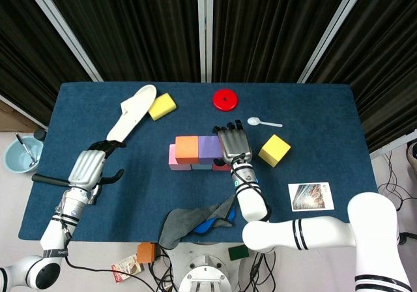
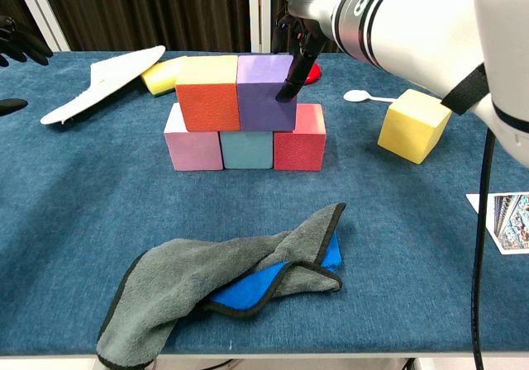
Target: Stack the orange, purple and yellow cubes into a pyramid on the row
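Now right hand (image 2: 296,52) fingertips touch purple cube's (image 2: 265,94) right side.

Six cubes in all: three in the row, pink cube (image 2: 193,143), teal cube (image 2: 247,149) and red cube (image 2: 299,138); two on top, orange cube (image 2: 209,96) and purple cube (image 2: 264,94); one yellow cube (image 2: 414,125) alone at right. One yellow sponge (image 1: 162,106), one white oven mitt (image 1: 132,112), one red disc (image 1: 225,99), one white spoon (image 1: 262,122), one photo card (image 1: 311,196), and one folded cloth, grey on one side and blue on the other.
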